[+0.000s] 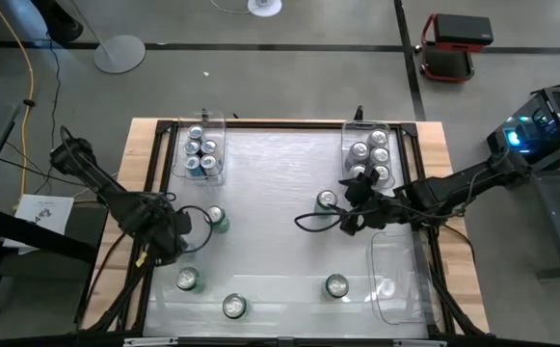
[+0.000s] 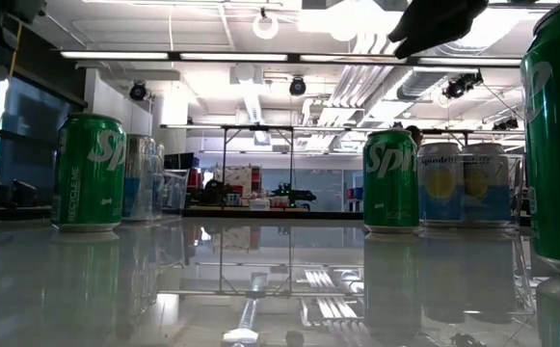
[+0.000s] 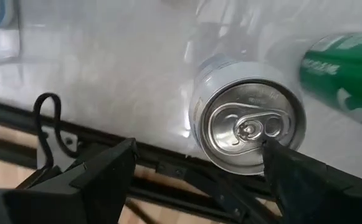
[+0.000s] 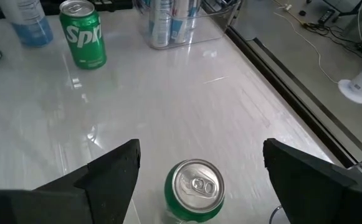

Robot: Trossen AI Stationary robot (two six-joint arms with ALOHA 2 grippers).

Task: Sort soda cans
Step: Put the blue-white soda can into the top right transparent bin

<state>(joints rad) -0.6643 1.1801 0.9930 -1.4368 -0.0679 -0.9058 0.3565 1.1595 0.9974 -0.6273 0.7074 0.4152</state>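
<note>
At the table's near edge stand three loose green soda cans [image 1: 233, 306], upright and well apart. Farther in, the left gripper [image 1: 169, 241] hovers with fingers spread above a silver-topped can [image 3: 249, 127], and the right gripper [image 1: 349, 218], likewise spread, hangs over a green can [image 4: 194, 190]. At the far edge, two clear plastic bins [image 1: 224, 127] hold clustered cans.

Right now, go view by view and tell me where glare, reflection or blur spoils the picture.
High view: even light, a pale sheen on the table. Low view: the glossy tabletop mirrors the ceiling lights, and the nearest green can is soft and cropped. Left wrist view: the silver can is fairly sharp, the green can behind smeared. Right wrist view: clear, slight glare streaks.
</note>
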